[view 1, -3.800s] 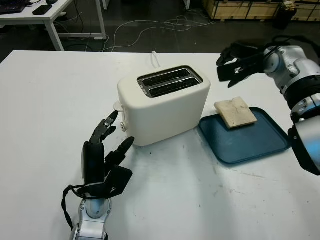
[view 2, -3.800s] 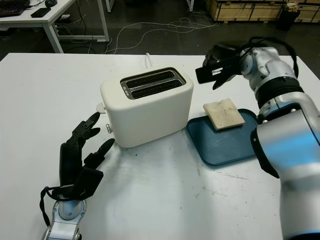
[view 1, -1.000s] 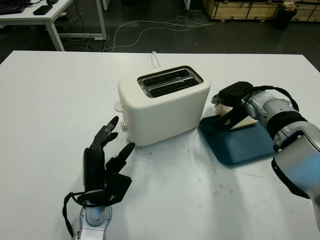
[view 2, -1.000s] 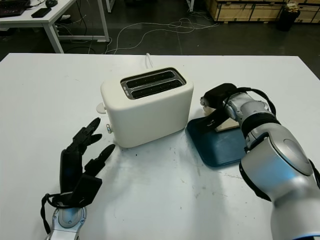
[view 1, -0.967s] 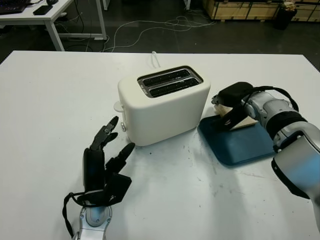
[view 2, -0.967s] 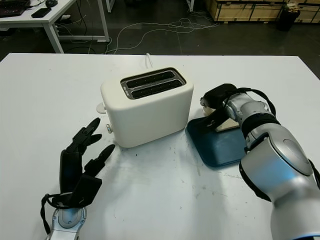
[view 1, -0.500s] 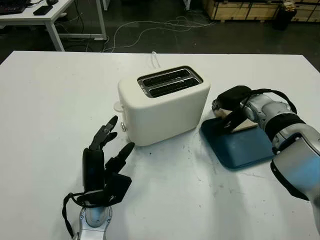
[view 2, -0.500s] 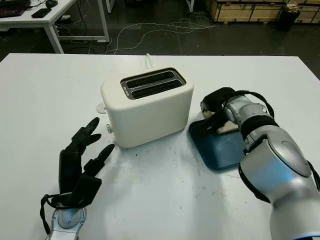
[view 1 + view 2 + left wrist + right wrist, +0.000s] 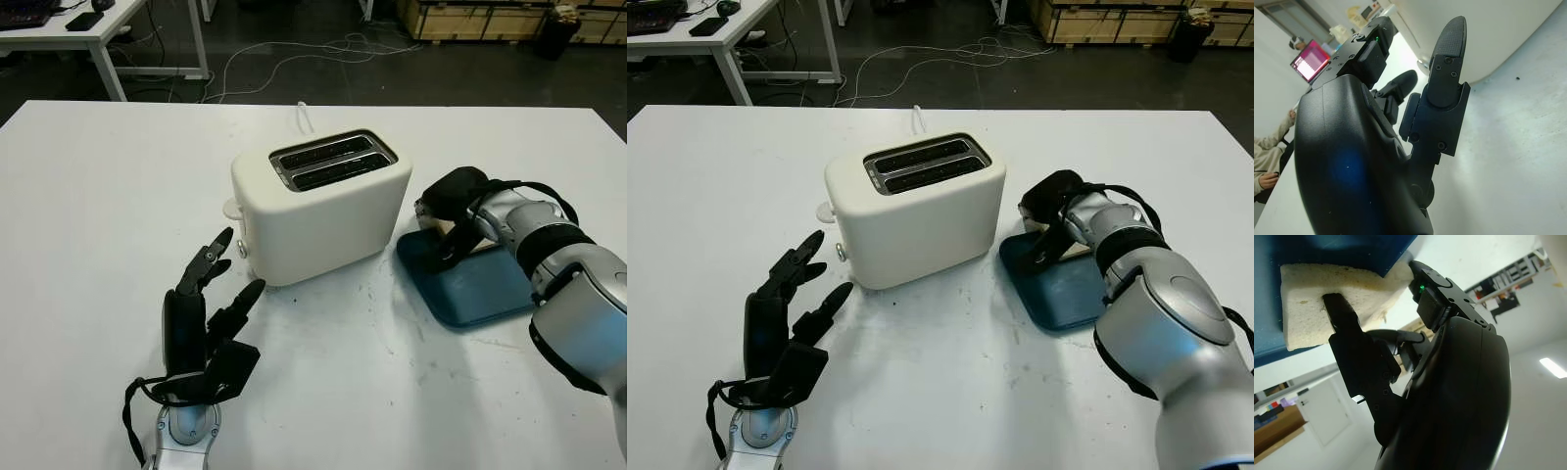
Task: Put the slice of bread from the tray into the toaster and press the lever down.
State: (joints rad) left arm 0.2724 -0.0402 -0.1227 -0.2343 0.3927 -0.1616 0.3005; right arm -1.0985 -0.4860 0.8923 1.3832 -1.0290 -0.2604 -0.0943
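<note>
Two empty slots run along the top of the cream plastic toaster (image 9: 320, 203), which stands mid-frame on the white table (image 9: 98, 196). Just right of it lies the dark blue plastic tray (image 9: 480, 284). The pale square slice of bread (image 9: 1327, 303) sits at the tray's far edge, and the black three-fingered right hand (image 9: 453, 211) is on it: in the right wrist view one finger (image 9: 1344, 328) presses against the slice's face while others are still open beyond its edge, not yet pinching the bread. The black left hand (image 9: 201, 323) stands at lower left of the head views, open, fingers pointing up toward the toaster's small lever (image 9: 231, 208), not touching it.
</note>
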